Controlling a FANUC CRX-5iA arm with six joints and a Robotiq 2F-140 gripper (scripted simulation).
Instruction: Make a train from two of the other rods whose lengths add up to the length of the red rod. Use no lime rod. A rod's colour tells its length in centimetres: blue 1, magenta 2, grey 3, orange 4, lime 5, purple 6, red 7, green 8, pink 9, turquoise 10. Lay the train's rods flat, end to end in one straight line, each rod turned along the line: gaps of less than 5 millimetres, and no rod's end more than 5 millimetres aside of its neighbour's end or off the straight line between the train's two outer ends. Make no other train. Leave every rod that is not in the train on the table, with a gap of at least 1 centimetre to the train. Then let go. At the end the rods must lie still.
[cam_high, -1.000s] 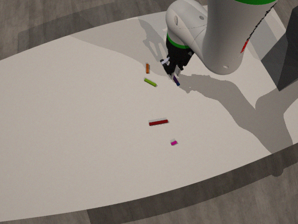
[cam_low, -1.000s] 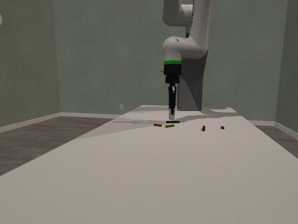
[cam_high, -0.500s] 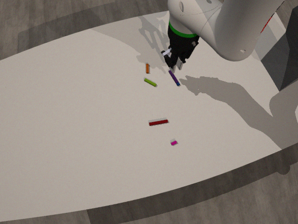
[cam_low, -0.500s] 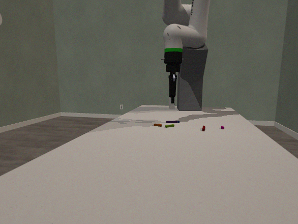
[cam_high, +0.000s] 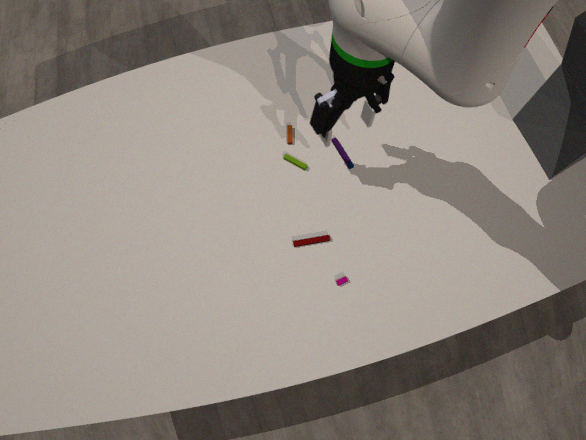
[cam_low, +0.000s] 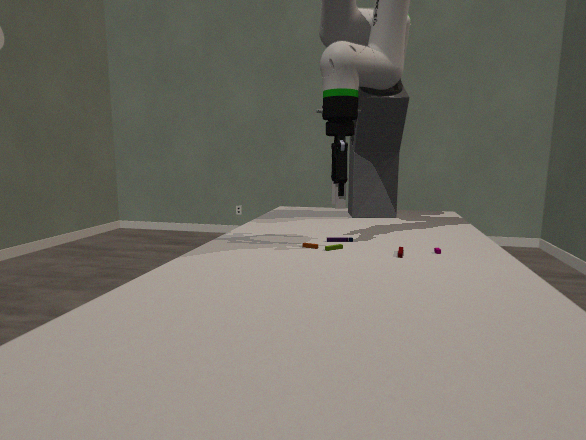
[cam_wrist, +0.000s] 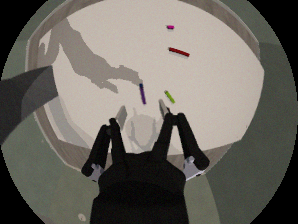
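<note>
Since the jaws stand spread with nothing between them, the gripper (cam_high: 350, 117) hangs idle well above the table (cam_high: 150, 300), over the near end of the purple rod (cam_high: 341, 149). That rod lies flat on the table with the small blue rod (cam_high: 350, 164) at its far tip, seemingly end to end in one line, which by colour would make the length of the red rod (cam_high: 311, 240); whether a small gap or sideways step remains between them cannot be judged at this size. These rods look like stiff, light little bars with smooth faces, likely to skid or twist at a nudge, so any correction would best be taken across the long sides near the middle, fingers square to the rod; the blue one is so short that a grip leaves little spare. The orange rod (cam_high: 289, 134) and lime rod (cam_high: 295, 161) lie near to one side, apart from the pair; the magenta rod (cam_high: 341, 281) sits beyond the red one, well apart. From the exterior view the blue rod barely separates from the purple, and the wrist view loses the orange rod behind a finger.
</note>
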